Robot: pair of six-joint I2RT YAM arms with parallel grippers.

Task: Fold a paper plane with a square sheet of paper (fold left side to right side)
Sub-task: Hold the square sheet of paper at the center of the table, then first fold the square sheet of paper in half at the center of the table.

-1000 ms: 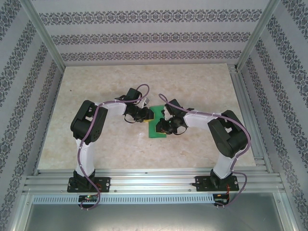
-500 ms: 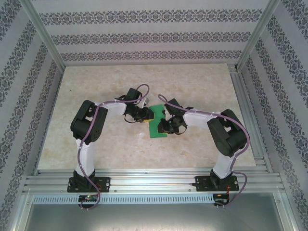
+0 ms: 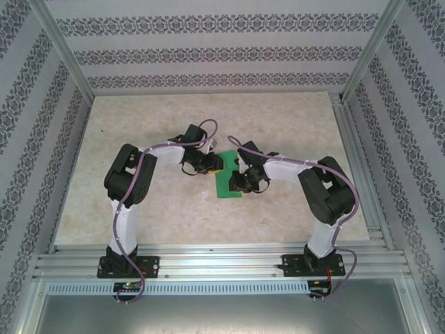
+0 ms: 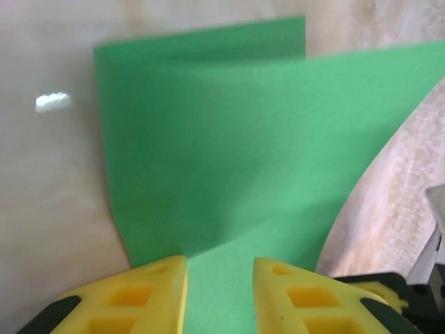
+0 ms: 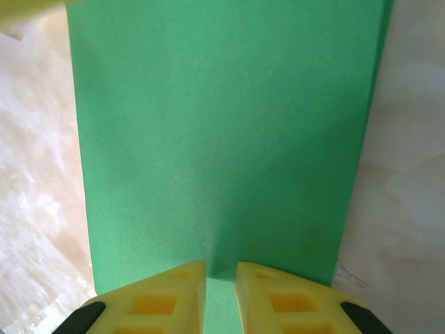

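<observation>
Mid-desk [image 3: 139, 125], between both arms: square sheet of paper [image 3: 228, 182], part-folded, one layer arched over another. Seen from above, side edges hidden under tools. Left wrist view soft, right part of sheet cut off by frame. Left tool [image 4: 220, 268]: part-open, green showing through gap. Right tool [image 5: 221, 273]: narrow slit over near edge of sheet; pinching or not, cannot tell.

- The square sheet of paper [image 5: 222, 139] lies part-folded in the middle, its straight side edges running from near to far.
- The right gripper [image 5: 221, 275] sits over its near edge, with the yellow fingers [image 5: 160, 303] a narrow gap apart and green showing between them.
- The pale marbled table [image 5: 35, 209] lies to the left and right.
- A blurred yellow patch [image 5: 28, 10] sits at the far left corner.
</observation>
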